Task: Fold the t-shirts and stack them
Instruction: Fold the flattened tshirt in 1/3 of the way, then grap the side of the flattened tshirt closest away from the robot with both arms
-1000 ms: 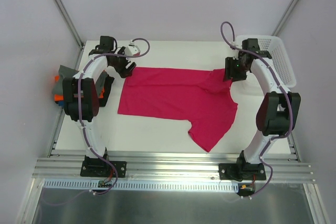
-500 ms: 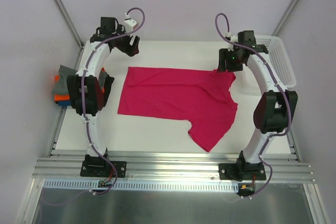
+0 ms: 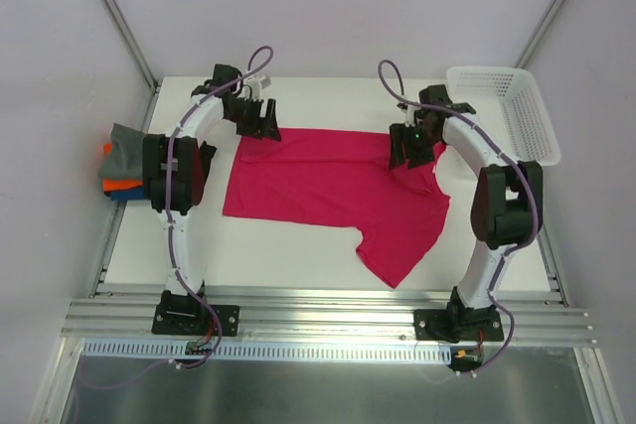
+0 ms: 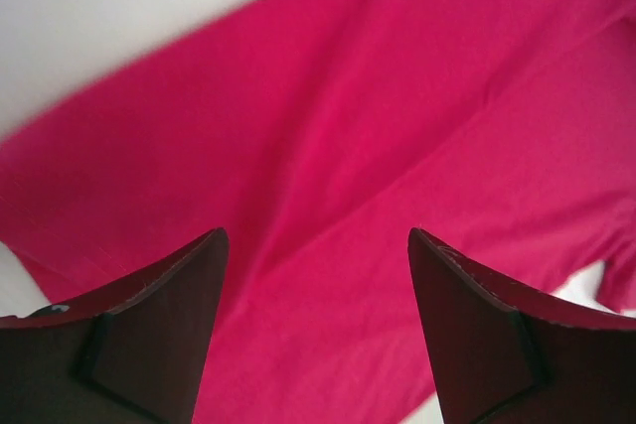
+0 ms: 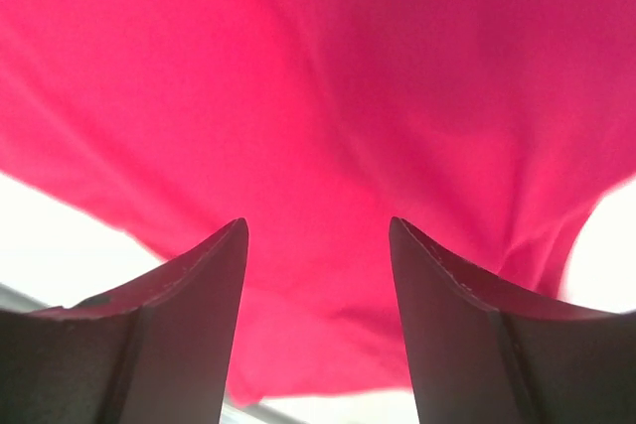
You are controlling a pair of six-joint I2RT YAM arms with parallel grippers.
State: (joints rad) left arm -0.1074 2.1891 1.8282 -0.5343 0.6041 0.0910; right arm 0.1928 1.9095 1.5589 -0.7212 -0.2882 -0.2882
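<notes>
You've got open jaws over the magenta t-shirt [image 3: 338, 191].
Wrist views show both pairs gaping, empty; only overhead shows you the folded stack [image 3: 121, 161] and basket [image 3: 540, 124].

Setting: a robotics laboratory test cell. Indicators: a white table [image 3: 298, 255] enclosed by plain white panels [image 3: 328, 7] on bare metal corner struts [image 3: 114, 12]; slotted aluminium rails [image 3: 328, 317] along the near edge; two robot arms [image 3: 174, 245] bolted down on black base plates [image 3: 231, 317]; white slotted cable trunking [image 3: 318, 350] below
</notes>
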